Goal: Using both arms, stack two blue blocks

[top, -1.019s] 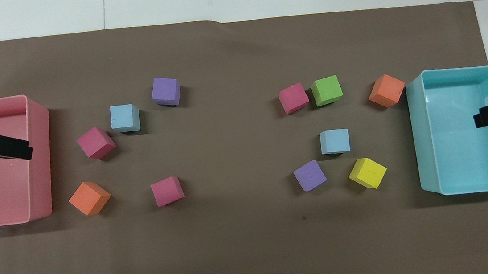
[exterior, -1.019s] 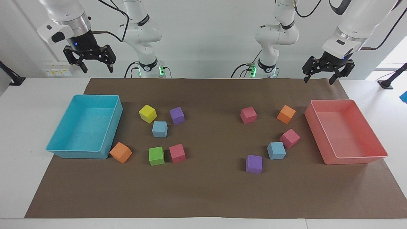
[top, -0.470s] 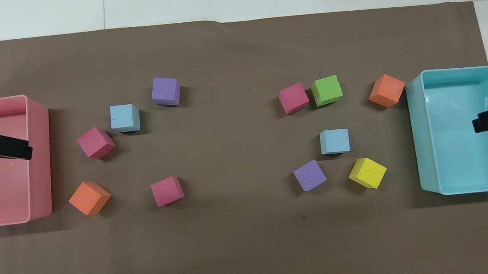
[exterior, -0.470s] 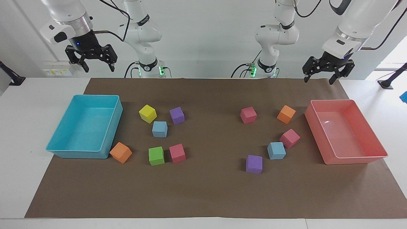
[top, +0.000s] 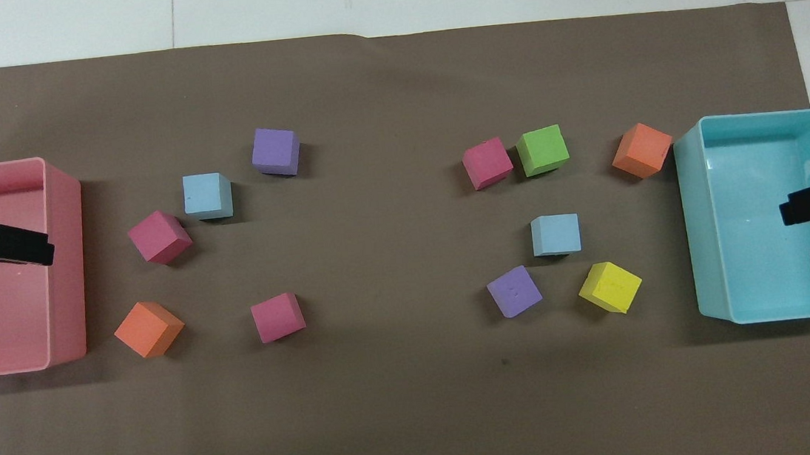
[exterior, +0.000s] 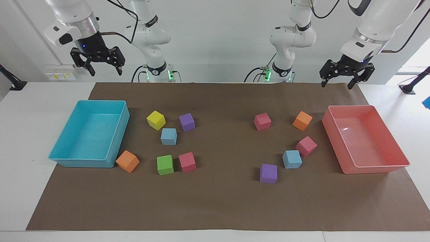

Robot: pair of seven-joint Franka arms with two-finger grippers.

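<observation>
Step one is not yet begun, as you can judge from the layout: neither of the blue blocks has been lifted, and both sit flat on the brown mat covering the counter (exterior: 215,208). You have one blue block (exterior: 168,136) at the right arm's end, between the yellow cube (exterior: 156,120) and the green cube (exterior: 165,164), close beside the purple cube (exterior: 187,121) but not touching it. The other blue block (exterior: 292,159) lies at the left arm's end, almost touching a pink cube (exterior: 306,146), with another purple cube (exterior: 268,173) just beside it.

Your right gripper (exterior: 97,62) hangs high over the turquoise tray (exterior: 57,153), jaws spread wide and holding nothing. Your left gripper (exterior: 346,74) hangs high over the pink tray (exterior: 404,163), likewise spread and empty.

Next, you probably need each arm to travel inward and descend onto its own blue block. Watch the crowding: at the left arm's end the pink cube sits tight against the target, so turn the gripper so its fingers close on the two free faces. At the right arm's end, the yellow and purple neighbours leave little room, so come straight down.
</observation>
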